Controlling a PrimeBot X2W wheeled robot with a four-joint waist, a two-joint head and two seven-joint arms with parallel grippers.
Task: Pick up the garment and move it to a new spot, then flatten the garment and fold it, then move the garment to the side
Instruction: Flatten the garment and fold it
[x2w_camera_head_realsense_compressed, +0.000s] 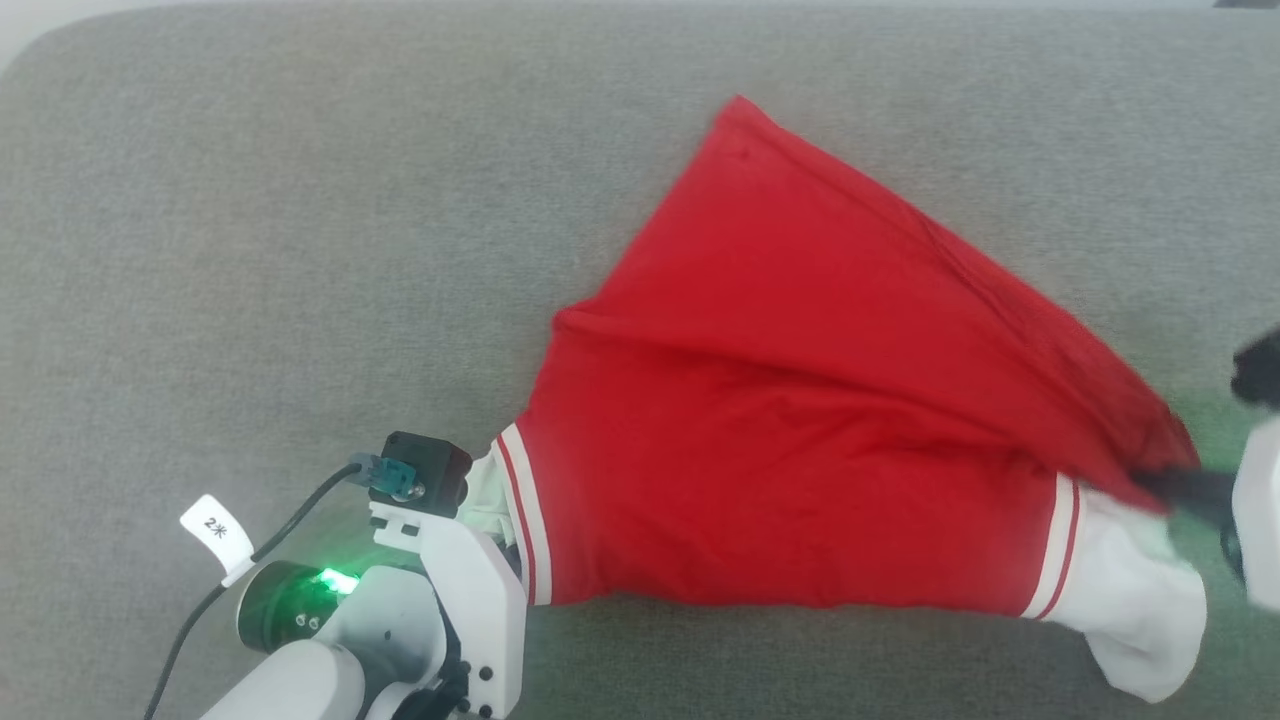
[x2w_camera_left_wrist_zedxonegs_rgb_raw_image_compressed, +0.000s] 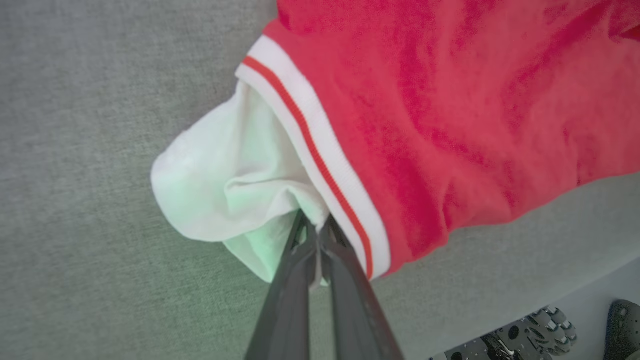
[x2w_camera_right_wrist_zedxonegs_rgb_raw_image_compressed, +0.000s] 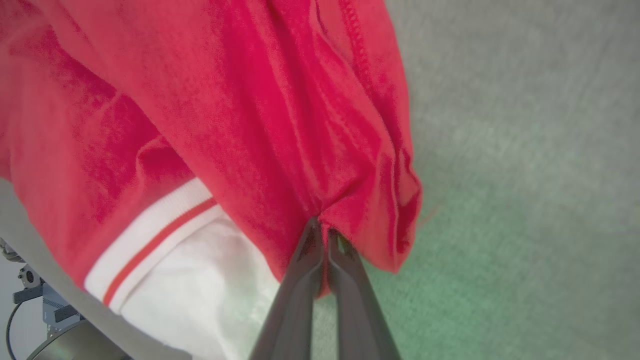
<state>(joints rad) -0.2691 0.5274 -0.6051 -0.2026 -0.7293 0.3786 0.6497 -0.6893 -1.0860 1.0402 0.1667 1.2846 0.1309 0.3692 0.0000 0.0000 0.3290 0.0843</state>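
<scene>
The garment (x2w_camera_head_realsense_compressed: 800, 400) is a bright red shirt with white sleeves and red-striped bands, lying fanned out on the grey cushion. Its far corner points to the back. My left gripper (x2w_camera_left_wrist_zedxonegs_rgb_raw_image_compressed: 316, 225) is shut on the white sleeve (x2w_camera_left_wrist_zedxonegs_rgb_raw_image_compressed: 225, 185) at the shirt's lower left corner. In the head view the left arm (x2w_camera_head_realsense_compressed: 440, 560) sits beside that sleeve. My right gripper (x2w_camera_right_wrist_zedxonegs_rgb_raw_image_compressed: 322, 227) is shut on a bunched red fold beside the other white sleeve (x2w_camera_right_wrist_zedxonegs_rgb_raw_image_compressed: 200, 290). In the head view, the right gripper (x2w_camera_head_realsense_compressed: 1165, 487) is at the shirt's lower right, its dark fingers pinching the red cloth.
The grey fabric surface (x2w_camera_head_realsense_compressed: 250, 250) stretches wide to the left and back of the shirt. A cable with a white tag (x2w_camera_head_realsense_compressed: 215, 528) trails from the left wrist. The cushion's front edge and part of the robot base (x2w_camera_left_wrist_zedxonegs_rgb_raw_image_compressed: 525, 335) show in the left wrist view.
</scene>
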